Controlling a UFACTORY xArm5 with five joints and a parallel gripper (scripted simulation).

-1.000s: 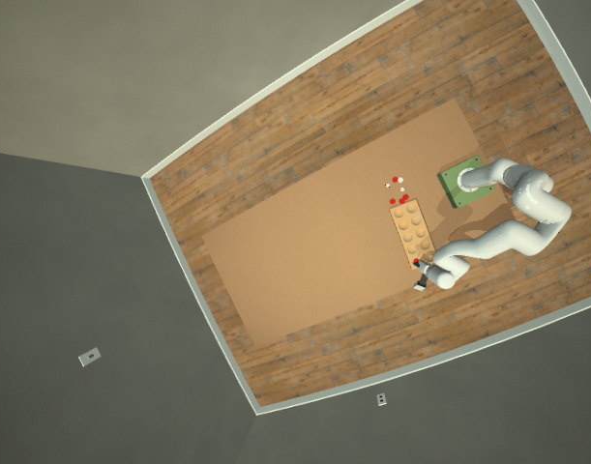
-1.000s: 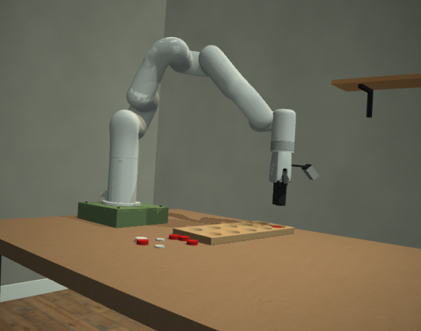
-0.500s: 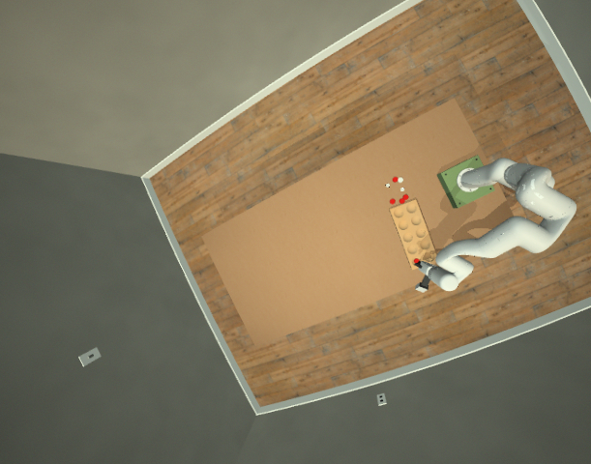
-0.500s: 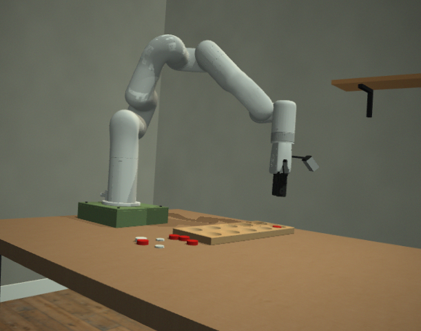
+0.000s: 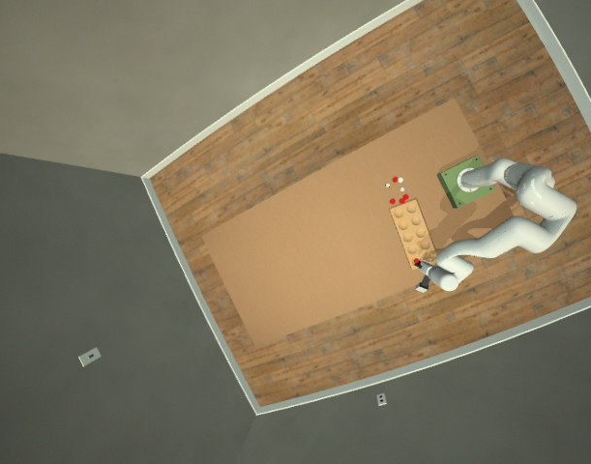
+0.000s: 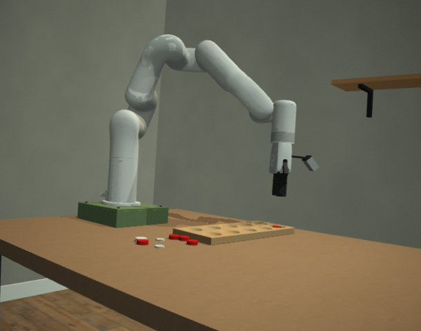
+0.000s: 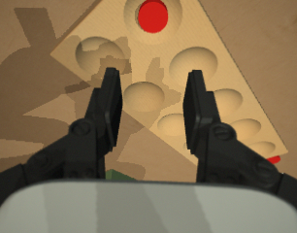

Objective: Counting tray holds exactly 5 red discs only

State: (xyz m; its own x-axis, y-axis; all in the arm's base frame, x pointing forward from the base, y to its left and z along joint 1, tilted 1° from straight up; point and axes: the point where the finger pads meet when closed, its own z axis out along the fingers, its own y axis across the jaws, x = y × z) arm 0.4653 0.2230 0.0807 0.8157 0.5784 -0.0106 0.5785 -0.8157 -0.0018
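1. The counting tray (image 6: 217,238) lies flat on the table (image 6: 310,285), and every place below is given relative to it. It has ten round pockets in two rows.
2. One red disc (image 7: 153,16) rests in a corner pocket at the tray's far end from the green base block (image 6: 96,214) — the only pocket filled, as far as the views show. The other nine appear bare.
3. The gripper (image 6: 279,190) hangs well above that same far end. Its jaws stand roughly half open with nothing between them; the wrist view shows only tray wood and bare pockets through the gap.
4. Loose discs lie on the table just off the tray's near end, toward the base block: four red ones (image 6: 183,237) — three close to the tray's edge, one farther out — and three white discs (image 6: 160,246) among them.
5. Progress, as I judge it: one of five placed, four left. The four loose reds would exactly make up the count, while the white discs should stay on the table, untouched.
6. The next step looks like a move to the near-end cluster for another red disc.
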